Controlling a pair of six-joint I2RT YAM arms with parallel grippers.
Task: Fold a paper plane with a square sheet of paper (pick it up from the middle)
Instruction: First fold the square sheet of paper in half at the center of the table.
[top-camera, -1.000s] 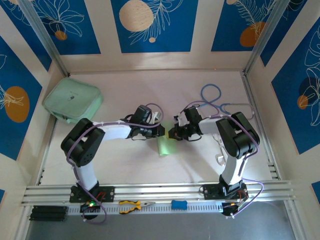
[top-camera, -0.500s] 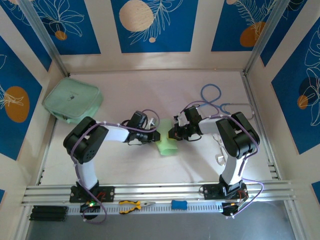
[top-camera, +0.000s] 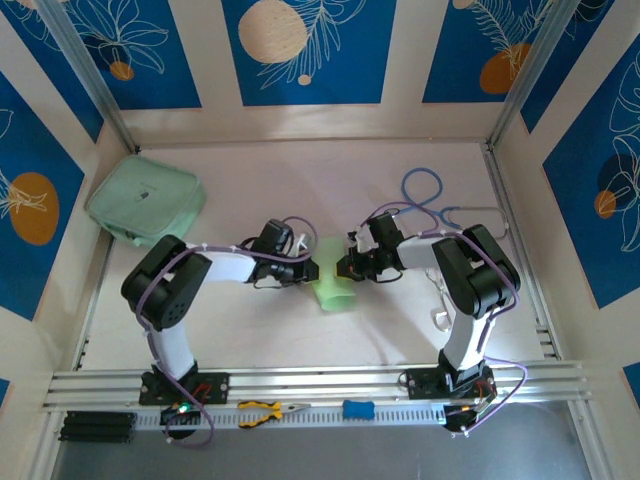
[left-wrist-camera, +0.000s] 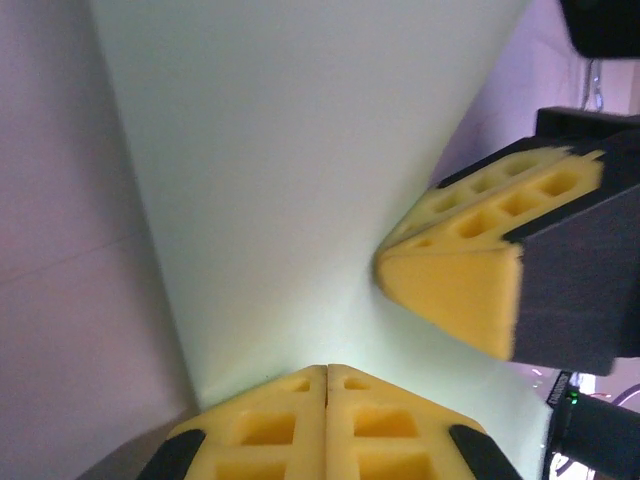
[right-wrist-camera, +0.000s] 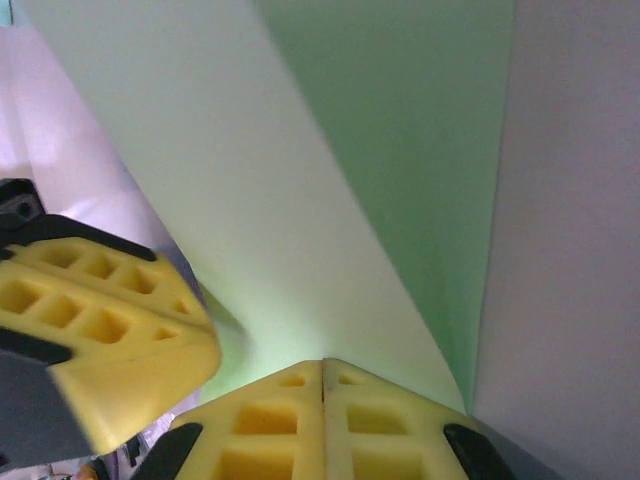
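1. Low in the left wrist view, the left gripper (left-wrist-camera: 326, 372) is pressing its yellow pads (left-wrist-camera: 270, 432) flat together, and the lower edge of the paper sheet (left-wrist-camera: 280, 150) is running down into the seam between them, so the jaws are clamping on the paper.
2. The right gripper (right-wrist-camera: 322, 365) is doing the same in its own wrist view. Its pads (right-wrist-camera: 385, 432) are meeting with no gap, and the pale green sheet is fanning up from the seam, showing a darker green face to the right of a long slanting fold.
3. Each wrist view is also catching one yellow finger of the other gripper, sitting close against the sheet.
4. From above, the two grippers are facing each other near the middle of the table (top-camera: 300, 180), close together, with the paper lying between them and reaching toward the near edge.
5. Farther out, a mint-green pouch (top-camera: 145, 200) is lying at the back left, well apart from the paper, and a blue cable (top-camera: 422, 171) is looping at the back right.
6. Yellow-handled pliers (top-camera: 262, 410) and a small blue block (top-camera: 358, 408) are resting along the front rail (top-camera: 330, 380), between the arm bases.
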